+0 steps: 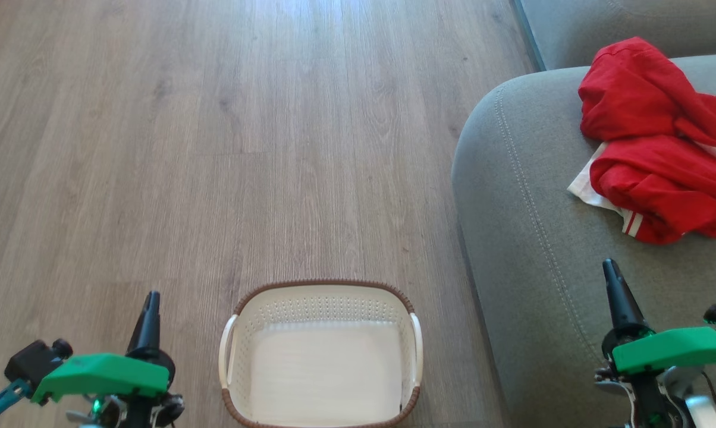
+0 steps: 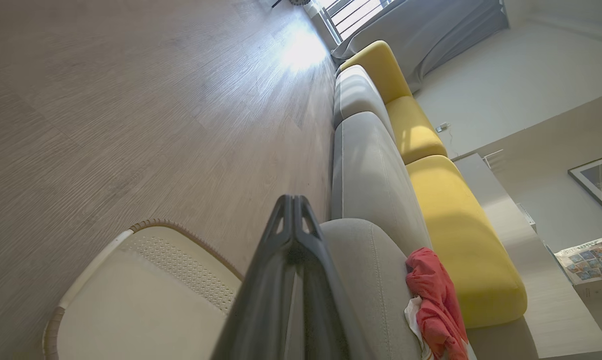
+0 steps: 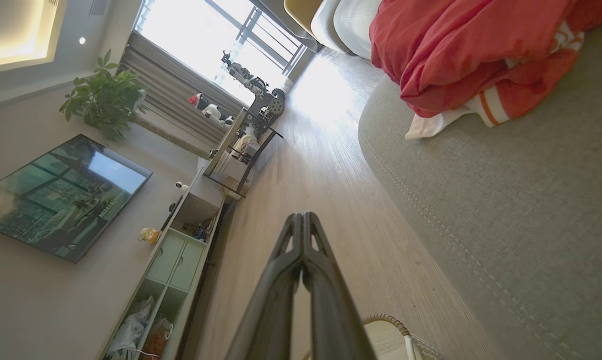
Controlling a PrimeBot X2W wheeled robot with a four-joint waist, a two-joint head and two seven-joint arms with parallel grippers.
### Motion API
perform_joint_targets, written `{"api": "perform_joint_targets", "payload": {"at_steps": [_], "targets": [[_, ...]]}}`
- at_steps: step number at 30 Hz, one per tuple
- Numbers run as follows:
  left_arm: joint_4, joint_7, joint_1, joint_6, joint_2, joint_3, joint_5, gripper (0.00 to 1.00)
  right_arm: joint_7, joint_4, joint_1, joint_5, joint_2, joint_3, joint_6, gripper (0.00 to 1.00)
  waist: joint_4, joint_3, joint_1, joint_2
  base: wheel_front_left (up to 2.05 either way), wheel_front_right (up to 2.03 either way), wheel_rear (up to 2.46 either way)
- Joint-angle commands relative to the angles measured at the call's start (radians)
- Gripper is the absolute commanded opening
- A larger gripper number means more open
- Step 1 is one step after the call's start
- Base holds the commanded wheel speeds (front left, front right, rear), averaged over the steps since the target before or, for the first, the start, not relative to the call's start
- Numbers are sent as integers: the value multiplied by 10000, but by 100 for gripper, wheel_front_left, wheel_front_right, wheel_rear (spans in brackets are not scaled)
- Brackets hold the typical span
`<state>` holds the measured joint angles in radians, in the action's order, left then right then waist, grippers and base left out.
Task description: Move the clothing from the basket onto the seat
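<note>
Covering most of the head view, the floor point(image 1: 215, 148) is of pale wood planks. The seat point(image 1: 524, 238) comes next in size, at the right side, with its rounded corner and a double line of stitching along the front edge.

The clothing point(image 1: 649, 142) lies on the seat as one crumpled red heap with a white panel and some striped trim showing below it. It sits near the far edge of the seat, well back from the stitched front edge, and no part of it hangs over toward the floor.

The basket point(image 1: 322, 282) stands on the floor just beside the front edge of the seat, not touching it as far as I can tell. Its bottom is bare and white, with nothing red inside.

The left gripper point(image 1: 152, 297) hangs over the floor beside the left handle of the basket. The right gripper point(image 1: 611, 267) hangs over the near part of the seat, apart from the clothing. On both, the two dark fingers are pressed together with nothing between them.

In my judgement the task is finished, or very nearly so: the clothing is on the seat, the basket looks empty, and I see nothing left to move.
</note>
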<state>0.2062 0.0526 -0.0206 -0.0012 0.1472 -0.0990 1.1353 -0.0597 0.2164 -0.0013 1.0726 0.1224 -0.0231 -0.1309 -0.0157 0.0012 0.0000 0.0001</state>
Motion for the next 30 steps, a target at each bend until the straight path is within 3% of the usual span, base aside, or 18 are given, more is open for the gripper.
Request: {"api": "perform_joint_targets", "payload": {"at_steps": [1,30], "targets": [[-236,-29,566,-112,37,364,159,0,56,-306,-578,189,-3,53,1,0,2,0,0,-1,0,0,0],[107,-871,956,-762,-466,1267,2730,0,895,13,-837,3117,-324,-373,1,0,87,10,0,-1,0,0,0]]}}
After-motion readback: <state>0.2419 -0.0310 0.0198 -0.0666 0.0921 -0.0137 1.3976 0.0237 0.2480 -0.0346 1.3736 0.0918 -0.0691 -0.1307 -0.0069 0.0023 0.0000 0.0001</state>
